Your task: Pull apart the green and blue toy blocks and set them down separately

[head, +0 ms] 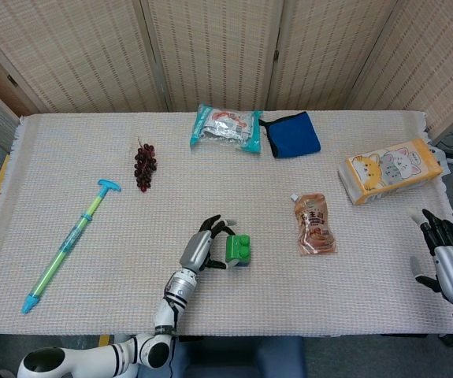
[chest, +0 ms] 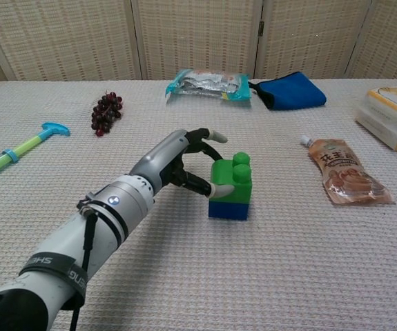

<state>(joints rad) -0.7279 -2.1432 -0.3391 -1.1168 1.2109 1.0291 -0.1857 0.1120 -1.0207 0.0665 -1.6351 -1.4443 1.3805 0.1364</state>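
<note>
The green block (head: 239, 248) (chest: 231, 181) sits stacked on the blue block (chest: 227, 209), of which only a sliver (head: 243, 263) shows from the head view. They are joined and stand on the table's near middle. My left hand (head: 204, 249) (chest: 181, 164) is at the stack's left side. Its thumb (chest: 215, 187) is at the green block's near face and its other fingers (chest: 212, 135) arch apart above and behind it, not closed on it. My right hand (head: 448, 256) hovers with fingers apart at the table's right edge, far from the blocks, seen only in the head view.
Grapes (head: 145, 165) (chest: 106, 112) and a toy syringe (head: 68, 244) (chest: 12, 155) lie to the left. A snack bag (head: 226, 127) (chest: 208, 84) and blue pouch (head: 293, 134) (chest: 291, 91) lie at the back. A brown drink pouch (head: 314, 224) (chest: 343, 172) and cat-print pack (head: 390, 169) (chest: 395, 117) lie right.
</note>
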